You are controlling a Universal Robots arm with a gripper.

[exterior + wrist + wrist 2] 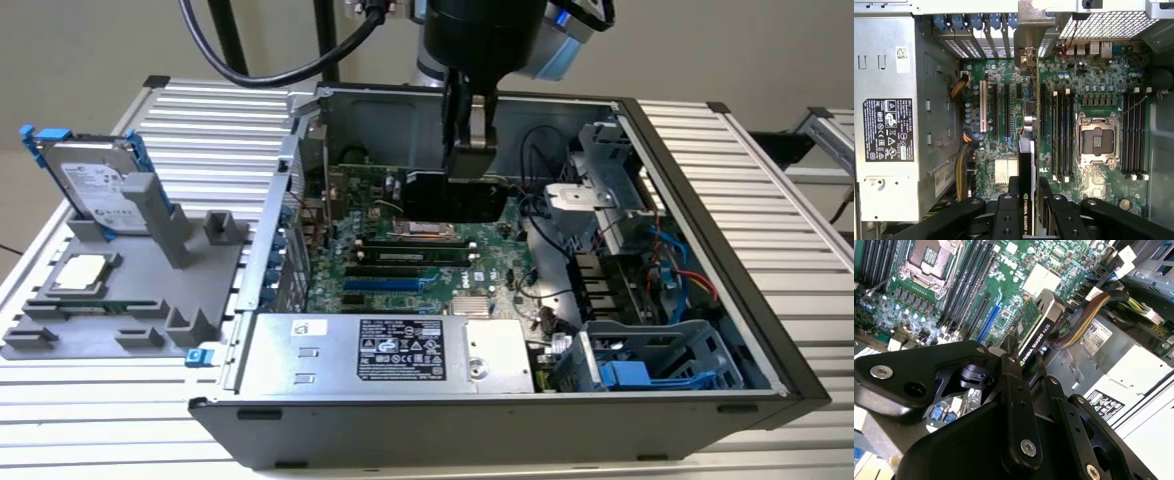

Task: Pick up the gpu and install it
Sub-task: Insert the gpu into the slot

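Gpu (1025, 175) lifted, clamped edge-on between closed fingers (1046, 210); held over motherboard (1094, 90) inside open case (694, 190); seating in slot outstanding.

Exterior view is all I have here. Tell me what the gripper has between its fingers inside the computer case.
Observer: In both wrist views the gripper is shut on the gpu, a thin green circuit card with a black shroud, held on edge.
Operator: Report where its bracket points.
Observer: The first wrist view shows the silver metal bracket toward the case's rear wall, by the blue slot clips.
Operator: Say what lies under it.
Observer: The second wrist view shows it over the green motherboard, near a long blue slot.
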